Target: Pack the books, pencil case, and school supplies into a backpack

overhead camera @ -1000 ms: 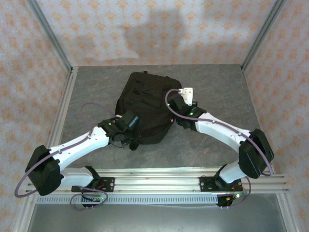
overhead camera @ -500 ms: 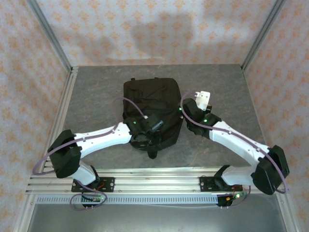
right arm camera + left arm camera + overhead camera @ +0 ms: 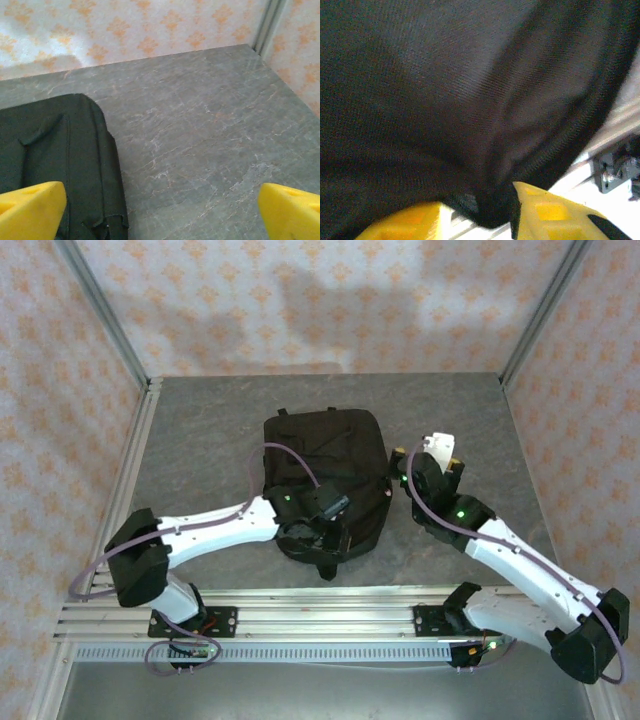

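Note:
The black backpack (image 3: 325, 455) lies flat in the middle of the grey table, its zips shut as far as I can see. My left gripper (image 3: 318, 530) sits at the backpack's near edge. In the left wrist view its yellow fingers (image 3: 545, 212) stand apart, with a fold of the backpack (image 3: 445, 90) hanging between them against the right-hand one. My right gripper (image 3: 430, 455) hovers wide open just right of the backpack (image 3: 50, 150), with bare table between its fingertips (image 3: 162, 210). The books, pencil case and school supplies are out of view.
The grey stone-patterned table (image 3: 200, 430) is bounded by aluminium posts and patterned walls. The arms' mounting rail (image 3: 330, 615) runs along the near edge, close behind the backpack's near side, and shows in the left wrist view (image 3: 615, 165).
The backpack has been dragged right and turned squarer. My left arm followed it and its jaws parted. My right gripper let go, opened wide and drew off to the right.

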You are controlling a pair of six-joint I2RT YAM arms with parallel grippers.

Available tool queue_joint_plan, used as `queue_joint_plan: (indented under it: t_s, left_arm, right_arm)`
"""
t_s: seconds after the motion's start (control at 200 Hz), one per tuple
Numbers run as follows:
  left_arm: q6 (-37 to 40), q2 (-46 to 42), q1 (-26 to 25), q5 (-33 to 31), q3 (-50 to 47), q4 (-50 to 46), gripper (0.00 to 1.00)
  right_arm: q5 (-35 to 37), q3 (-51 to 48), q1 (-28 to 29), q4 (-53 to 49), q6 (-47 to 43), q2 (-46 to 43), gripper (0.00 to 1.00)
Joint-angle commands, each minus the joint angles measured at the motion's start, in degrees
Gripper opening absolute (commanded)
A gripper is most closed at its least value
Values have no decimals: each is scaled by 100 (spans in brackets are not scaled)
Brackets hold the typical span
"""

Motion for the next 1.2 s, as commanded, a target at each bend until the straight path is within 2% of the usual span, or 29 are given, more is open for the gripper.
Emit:
queue_joint_plan:
  t_s: [0.0, 0.09, 0.15, 0.245, 0.33, 0.385, 0.45, 0.505, 0.565, 0.641, 0.721, 0.871, 0.931, 1.061, 1.091, 1.141, 1.196]
  left_arm:
    - [612, -731, 2, -425, -165, 332, 99]
    - [833, -1296, 143, -624, -361, 675, 100]
    - [843, -1683, 414, -1008, -498, 795, 100]
    - [621, -2324, 935, -2372, -586, 544, 100]
    - [714, -2967, 1103, -4157, -908, 747, 100]
    - [1802, -3400, 1135, -4708, -1432, 1796, 100]
    - [3359, -3729, 1226, -4726, -2204, 3265, 100]
    - [4001, -3795, 1409, -4802, -2645, 4028, 100]
    - [4455, -3764, 1814, -4537, -2861, 4276, 100]
    - [4449, -3644, 2484, -4540, -3014, 4371, 100]
    - [3993, -3417, 3380, -4564, -3288, 4539, 100]
    - [3581, -2855, 4670, -3677, -3843, 5274, 100]
    - [3470, -2422, 4870, -3684, -3923, 5479, 100]
    - [3871, -1426, 5025, -4179, -4107, 6356, 100]
    - [3901, -1394, 5102, -4019, -3996, 6224, 100]
    - [4016, -1241, 5189, -3692, -4157, 6974, 100]
    - [3903, -1009, 5307, -3496, -4356, 7800, 100]
  right_arm:
    - [52, 36, -4, 163, -172, -229, 99]
    - [53, 535, -3, -429, -360, -88, 99]
    - [69, 828, -5, -673, -494, 43, 99]
    - [137, 862, -7, -317, -905, 156, 99]
    - [-122, 819, -7, 187, -1417, 194, 99]
    - [-335, 727, -7, 619, -1832, 195, 99]
    - [-497, 383, -7, 1471, -2649, 202, 99]
    - [-535, -92, -15, 2430, -3361, 278, 99]
    - [-743, -564, -81, 3338, -4017, 412, 100]
    - [-1066, -1034, -399, 4138, -4156, 587, 100]
    - [-819, -1319, -910, 4615, -3520, 811, 100]
    - [-941, -1655, -1952, 4832, -2724, 1289, 100]
    - [-1075, -1739, -2233, 4895, -2567, 1689, 100]
    - [-991, -2189, -2703, 5570, -2488, 2295, 100]
    - [-999, -2322, -2849, 5789, -2345, 2409, 100]
    - [-843, -2299, -2963, 5769, -2294, 2453, 100]
    - [-1401, -2204, -3154, 5563, -2366, 2487, 100]
